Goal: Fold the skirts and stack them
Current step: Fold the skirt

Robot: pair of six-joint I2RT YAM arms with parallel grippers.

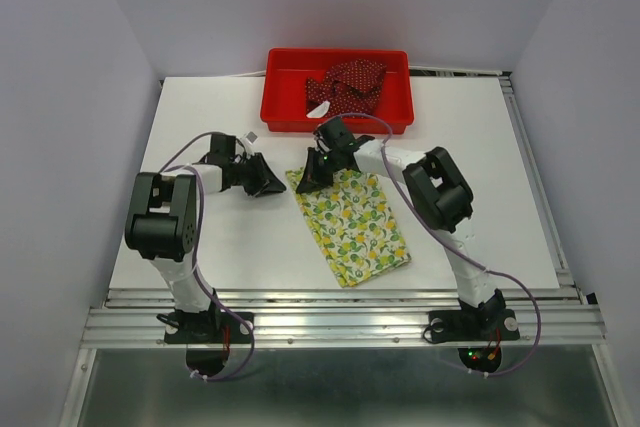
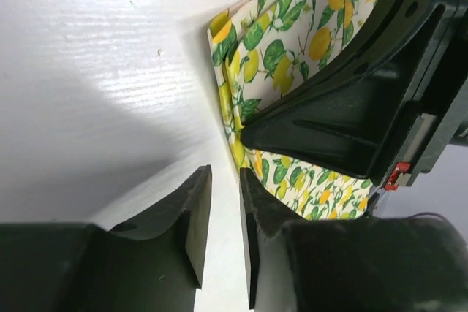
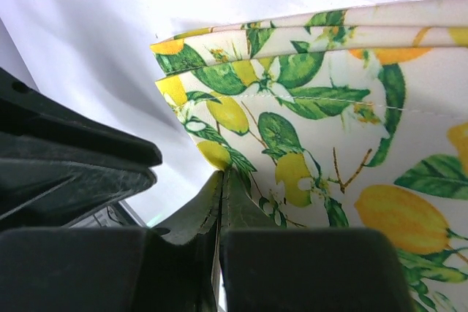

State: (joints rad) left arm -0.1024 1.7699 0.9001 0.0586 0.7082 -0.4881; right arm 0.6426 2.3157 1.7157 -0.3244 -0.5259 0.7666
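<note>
Lemon skirt (image 1: 352, 222) lies centred on the bench (image 1: 200, 237), long axis far-left to near-right. My right jaws pinch its far-left corner; my left jaws, narrowly parted and empty, sit just left of it. Dark red skirt (image 1: 350, 85) lies in the far red tray (image 1: 285, 117).

The top view is brightly and evenly lit from above. The white table (image 1: 480, 177) is rendered without glare, and only soft, short shadows are cast beside the left arm (image 1: 165, 212) and the right arm (image 1: 440, 192). The red tray (image 1: 283, 112) is shown in saturated colour.

In the left wrist view the table is blown out toward the upper left. A broad grey shadow is thrown across it near the fingers (image 2: 191, 217) of the left gripper (image 2: 225, 173), which are seen dark and soft.

In the right wrist view the lemon-print skirt (image 3: 351, 129) is rendered sharply and the table behind it is overexposed. The fingers (image 3: 191, 217) of the right gripper (image 3: 221, 180) are blurred and nearly black.
</note>
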